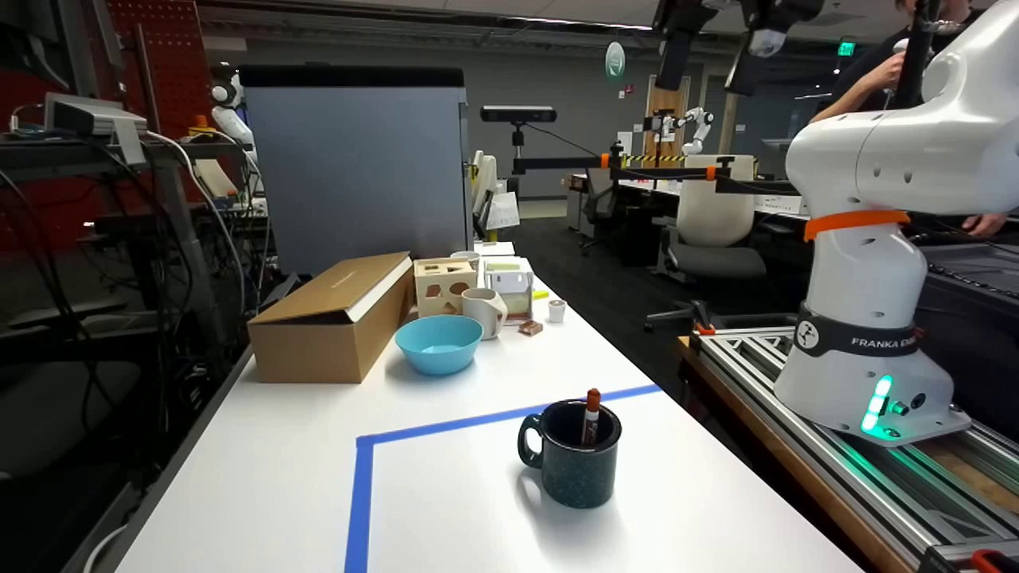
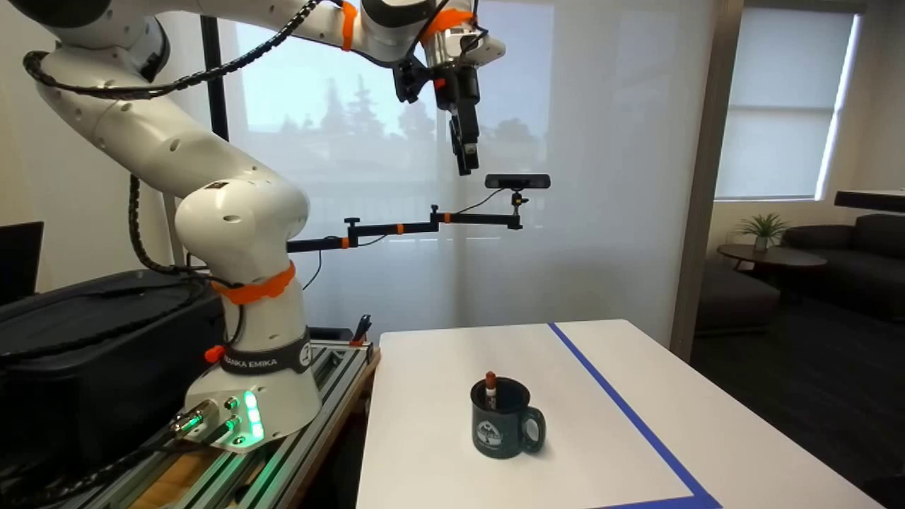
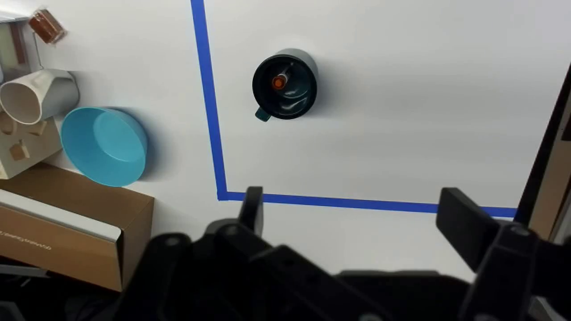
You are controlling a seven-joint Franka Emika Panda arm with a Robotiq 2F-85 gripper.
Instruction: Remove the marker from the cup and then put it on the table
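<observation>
The cup, a dark teal mug, stands upright on the white table in both exterior views [image 1: 579,477] [image 2: 495,435], inside the blue tape lines. The marker [image 1: 591,418] leans inside the cup with its orange-red end above the rim; it also shows in an exterior view [image 2: 491,390]. In the wrist view the marker [image 3: 279,82] stands against the inner side of the cup [image 3: 308,61]; its lower end is hard to see. The table [image 3: 401,151] fills most of that view. My gripper [image 3: 352,191] [image 2: 466,170] is wide open and empty, high above the table and apart from the cup.
A light blue bowl [image 1: 439,346], a white mug [image 1: 482,313], a wooden shape box [image 1: 443,286] and a cardboard box [image 1: 330,326] stand beyond the tape. A small brown packet [image 1: 530,327] lies near them. A camera arm [image 2: 474,218] reaches out beside the table.
</observation>
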